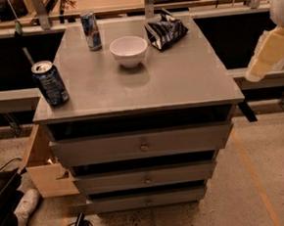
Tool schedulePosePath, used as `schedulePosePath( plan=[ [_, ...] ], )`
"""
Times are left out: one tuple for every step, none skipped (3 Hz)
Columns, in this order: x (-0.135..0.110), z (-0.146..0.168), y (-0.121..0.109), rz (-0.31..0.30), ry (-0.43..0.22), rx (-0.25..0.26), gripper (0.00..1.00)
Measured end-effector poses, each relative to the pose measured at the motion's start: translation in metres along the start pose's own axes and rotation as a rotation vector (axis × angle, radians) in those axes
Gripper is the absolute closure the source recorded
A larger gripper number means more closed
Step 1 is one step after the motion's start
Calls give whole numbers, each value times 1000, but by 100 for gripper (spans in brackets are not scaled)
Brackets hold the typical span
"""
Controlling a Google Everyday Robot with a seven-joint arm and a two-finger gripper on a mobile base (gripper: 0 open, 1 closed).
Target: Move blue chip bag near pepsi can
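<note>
The blue chip bag [166, 30], crumpled dark navy foil with white lettering, lies at the back right of the grey cabinet top [178, 77]. The pepsi can [50, 83], stout dark blue with a silver top, stands at the front left corner. My gripper [269, 54] shows as a cream-coloured piece at the right edge of the view, off the cabinet's right side, well apart from the bag and far from the can.
A white bowl [129, 50] stands just left of the bag. A slim silver-blue can [91, 30] stands at the back left. The cabinet has three drawers [143, 145]. A cardboard box [43, 167] and cables lie on the floor at the left.
</note>
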State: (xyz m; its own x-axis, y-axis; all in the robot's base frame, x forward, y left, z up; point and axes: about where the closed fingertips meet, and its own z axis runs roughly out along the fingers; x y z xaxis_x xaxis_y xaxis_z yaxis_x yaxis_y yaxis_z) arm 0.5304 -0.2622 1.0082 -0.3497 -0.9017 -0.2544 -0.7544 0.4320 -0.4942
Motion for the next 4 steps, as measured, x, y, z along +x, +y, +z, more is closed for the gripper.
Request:
schedulePosePath(
  plan=[
    [0, 13, -67, 31, -75, 161, 0],
    [-11, 23, -128, 39, -227, 288, 0],
    [-19, 19, -144, 42, -267, 333, 0],
    [-19, 20, -143, 42, -266, 330, 0]
  ],
)
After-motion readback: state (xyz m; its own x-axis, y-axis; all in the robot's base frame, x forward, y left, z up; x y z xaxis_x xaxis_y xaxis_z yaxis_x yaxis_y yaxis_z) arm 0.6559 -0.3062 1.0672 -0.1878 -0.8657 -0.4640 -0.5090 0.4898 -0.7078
